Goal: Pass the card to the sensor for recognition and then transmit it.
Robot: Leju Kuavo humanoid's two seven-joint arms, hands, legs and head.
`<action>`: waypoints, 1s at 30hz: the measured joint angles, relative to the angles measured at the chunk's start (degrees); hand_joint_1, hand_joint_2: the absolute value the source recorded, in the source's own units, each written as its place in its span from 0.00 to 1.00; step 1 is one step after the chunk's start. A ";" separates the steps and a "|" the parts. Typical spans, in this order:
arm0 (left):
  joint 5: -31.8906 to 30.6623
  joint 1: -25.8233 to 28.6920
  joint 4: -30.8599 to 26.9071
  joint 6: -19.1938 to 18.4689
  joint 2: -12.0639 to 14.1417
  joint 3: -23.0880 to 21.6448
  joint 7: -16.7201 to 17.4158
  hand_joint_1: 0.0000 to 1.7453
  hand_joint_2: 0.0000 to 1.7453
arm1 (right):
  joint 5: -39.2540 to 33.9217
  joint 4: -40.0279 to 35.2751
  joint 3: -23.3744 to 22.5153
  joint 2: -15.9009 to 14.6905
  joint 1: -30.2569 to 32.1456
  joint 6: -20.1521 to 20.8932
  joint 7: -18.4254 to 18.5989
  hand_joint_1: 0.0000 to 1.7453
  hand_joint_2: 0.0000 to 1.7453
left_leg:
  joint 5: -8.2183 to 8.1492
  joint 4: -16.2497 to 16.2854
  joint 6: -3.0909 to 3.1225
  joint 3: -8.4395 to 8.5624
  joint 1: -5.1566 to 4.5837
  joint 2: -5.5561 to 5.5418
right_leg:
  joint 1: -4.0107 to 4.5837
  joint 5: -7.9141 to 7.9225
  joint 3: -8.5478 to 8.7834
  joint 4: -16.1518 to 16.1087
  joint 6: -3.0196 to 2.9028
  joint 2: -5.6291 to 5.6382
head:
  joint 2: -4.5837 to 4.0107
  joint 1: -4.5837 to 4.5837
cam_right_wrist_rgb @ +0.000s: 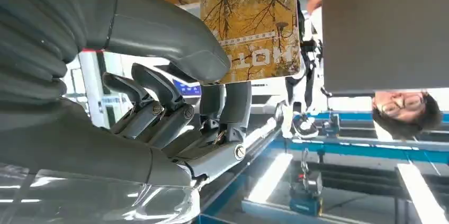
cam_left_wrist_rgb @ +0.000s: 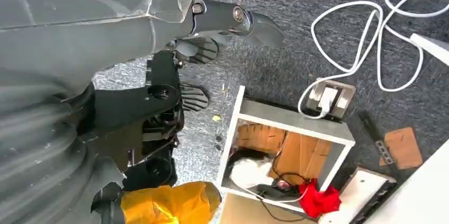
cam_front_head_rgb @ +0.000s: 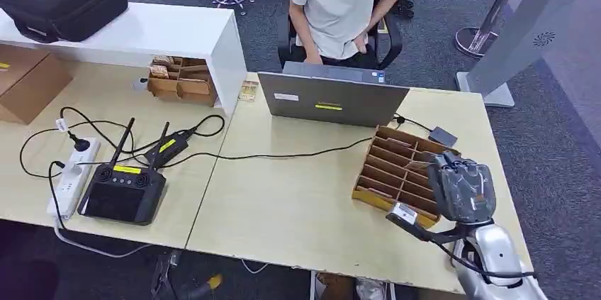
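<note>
**Right hand pinching card over divider box**

Right hand (cam_front_head_rgb: 464,188) raised above cardboard divider box (cam_front_head_rgb: 397,169) at table's (cam_front_head_rgb: 298,201) right end. Card (cam_right_wrist_rgb: 249,23), yellow-brown tree print, clamped between thumb and fingers (cam_right_wrist_rgb: 233,102). Left hand (cam_left_wrist_rgb: 222,28) hanging over grey carpet, fingers apart, holding nothing. Grey laptop (cam_front_head_rgb: 329,98) behind box, person seated beyond.

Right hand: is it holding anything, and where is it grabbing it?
Yes. The right hand pinches a yellow printed card by one end, between thumb and fingers. The left hand holds nothing.
</note>
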 joint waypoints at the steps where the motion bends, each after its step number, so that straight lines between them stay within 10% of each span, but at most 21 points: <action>1: 0.04 -0.01 0.00 0.00 0.00 -0.17 0.04 0.00 1.00 | -0.20 -0.13 0.17 -0.11 -0.27 -0.04 0.00 1.00 1.00 | 0.00 0.00 0.00 0.00 0.00 0.00 | 0.00 0.00 0.00 0.00 0.00 0.00 | 0.00 0.00; 13: 0.00 -0.26 0.00 0.11 -0.02 -1.81 0.74 0.00 1.00 | -1.64 -1.22 2.32 0.50 -7.38 -2.32 -0.79 1.00 1.00 | 0.01 0.00 0.00 -0.03 0.00 0.00 | 0.00 0.03 0.00 0.05 -0.02 0.02 | 0.00 -0.02; 30: 0.15 -3.48 -0.02 2.62 -1.88 -7.13 4.87 0.00 1.00 | 8.09 15.61 9.97 10.52 -33.42 -0.92 6.34 1.00 1.00 | 0.30 0.01 -0.03 -0.10 0.00 -0.13 | 0.00 0.20 -0.04 0.05 0.03 -0.15 | 0.00 0.00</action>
